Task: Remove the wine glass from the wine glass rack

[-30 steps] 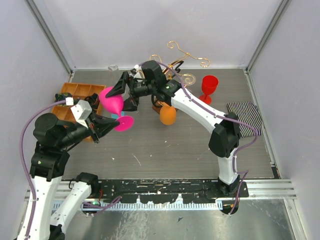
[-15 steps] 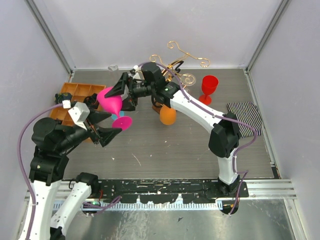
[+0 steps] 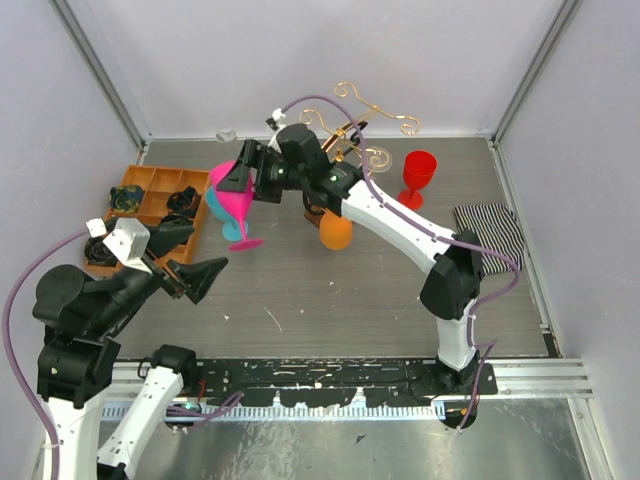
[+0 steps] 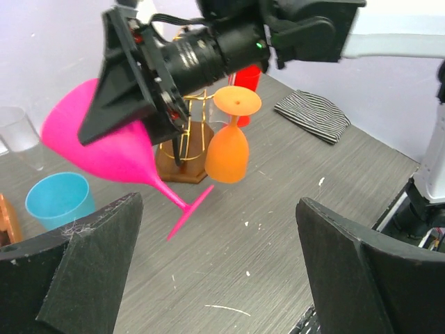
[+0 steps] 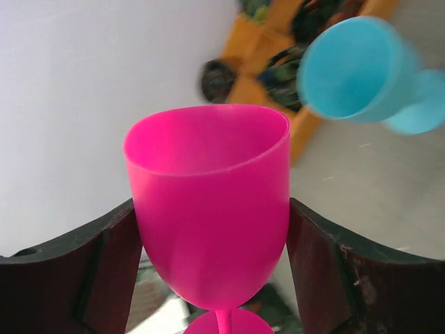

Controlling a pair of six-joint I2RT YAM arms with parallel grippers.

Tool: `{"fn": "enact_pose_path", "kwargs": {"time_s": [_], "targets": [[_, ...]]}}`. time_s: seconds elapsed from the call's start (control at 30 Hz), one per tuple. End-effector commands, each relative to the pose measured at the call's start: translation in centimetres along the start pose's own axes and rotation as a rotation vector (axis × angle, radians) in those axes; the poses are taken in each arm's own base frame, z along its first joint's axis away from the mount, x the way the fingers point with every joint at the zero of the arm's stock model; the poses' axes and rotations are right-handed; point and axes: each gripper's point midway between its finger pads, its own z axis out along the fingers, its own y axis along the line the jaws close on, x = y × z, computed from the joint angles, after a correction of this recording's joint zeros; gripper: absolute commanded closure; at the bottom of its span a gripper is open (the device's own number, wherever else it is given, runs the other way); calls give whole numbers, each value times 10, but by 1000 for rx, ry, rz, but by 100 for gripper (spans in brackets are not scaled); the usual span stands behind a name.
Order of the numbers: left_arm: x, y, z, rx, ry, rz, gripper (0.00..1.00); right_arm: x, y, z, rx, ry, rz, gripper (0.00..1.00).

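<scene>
Our right end effector (image 3: 243, 180) pinches the pink glass (image 3: 228, 203) by its bowl, tilting it clear of the rack (image 3: 355, 125) hooks — our left end effector (image 3: 205, 275) hangs spread, empty.

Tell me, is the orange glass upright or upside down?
Upside down: the orange glass hangs at the rack, foot on top, bowl below.

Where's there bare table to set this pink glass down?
Widest bare table is in front of the hanging orange wine glass, toward the near edge. Crowded along the back: compartment tray, blue cup, wine glass rack, red wine glass.
</scene>
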Motion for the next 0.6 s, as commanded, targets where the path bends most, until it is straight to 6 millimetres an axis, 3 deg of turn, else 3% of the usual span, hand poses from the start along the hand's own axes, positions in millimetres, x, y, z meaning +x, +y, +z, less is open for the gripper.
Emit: {"fn": "enact_pose_path", "kwargs": {"time_s": [0.0,0.1,0.27,0.33,0.43,0.57], "targets": [[-3,8,-8,-76,-3,-16,2,-19,-13,-24,200,-281,-431,40],[-2,13,-9,-113,6,-36,2,-9,-32,-25,267,-345,-574,40],[12,14,-3,-106,73,-113,3,2,-45,-27,314,-461,-688,40],[29,8,3,-62,141,-186,10,6,-42,-27,314,-486,-711,40],[57,-5,7,19,239,-289,28,9,-35,-28,312,-522,-746,41],[80,-11,-5,-2,267,-356,34,6,-27,-30,298,-546,-775,40]]}}
